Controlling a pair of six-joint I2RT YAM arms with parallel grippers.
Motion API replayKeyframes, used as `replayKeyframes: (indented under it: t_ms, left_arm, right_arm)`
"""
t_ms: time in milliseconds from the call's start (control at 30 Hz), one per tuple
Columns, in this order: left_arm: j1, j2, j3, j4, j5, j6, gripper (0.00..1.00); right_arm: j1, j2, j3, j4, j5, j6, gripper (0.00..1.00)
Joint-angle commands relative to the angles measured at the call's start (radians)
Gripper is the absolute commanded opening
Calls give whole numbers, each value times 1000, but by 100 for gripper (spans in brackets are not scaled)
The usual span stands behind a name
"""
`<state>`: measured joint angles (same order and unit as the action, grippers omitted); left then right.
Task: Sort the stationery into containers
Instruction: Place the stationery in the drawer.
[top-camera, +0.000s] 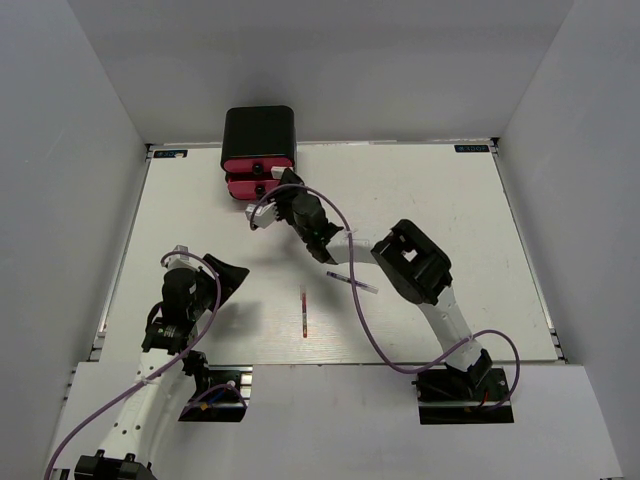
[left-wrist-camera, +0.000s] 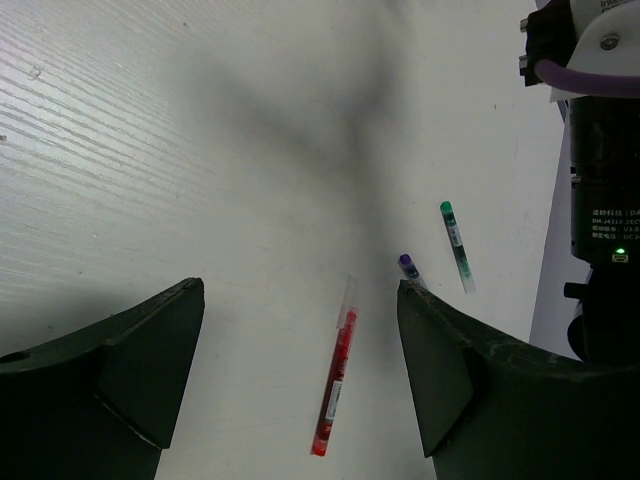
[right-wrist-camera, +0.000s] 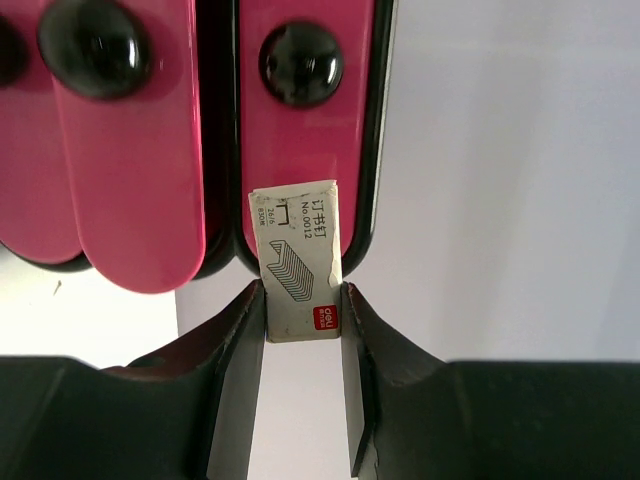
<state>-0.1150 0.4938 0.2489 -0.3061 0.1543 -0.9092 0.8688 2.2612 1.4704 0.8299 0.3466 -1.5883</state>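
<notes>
Gripping a small white staple box (right-wrist-camera: 300, 270) between both pads, the right claw (right-wrist-camera: 300, 305) holds it at the end of a pink drawer (right-wrist-camera: 305, 150), below the black knob (right-wrist-camera: 301, 63). The drawers sit in a glossy black box (top-camera: 258, 125) at the table's far edge. The left claw (left-wrist-camera: 300, 300) hangs spread and empty over the white, faintly grained table (top-camera: 450, 220). A red pen (left-wrist-camera: 335, 385), a purple-capped pen (left-wrist-camera: 407, 265) and a green-capped pen (left-wrist-camera: 457, 245) lie loose on it. Plain grey walls (top-camera: 60, 150) enclose three sides.

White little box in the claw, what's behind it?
A pink drawer front with a black knob. The staple box, held by the right gripper, covers its lower part; inside is hidden.
</notes>
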Motion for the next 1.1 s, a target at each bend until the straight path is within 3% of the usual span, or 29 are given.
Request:
replayKeyframes:
  t_ms: [0,1067]
  left_arm:
    - [3,-8,-8,16,4,-3,88]
    - [12,-17,-17,7,4,-3,88]
  right_arm:
    - [19,3,-5,140,46,-9,0]
    - [13,87,113,120,6,-110,0]
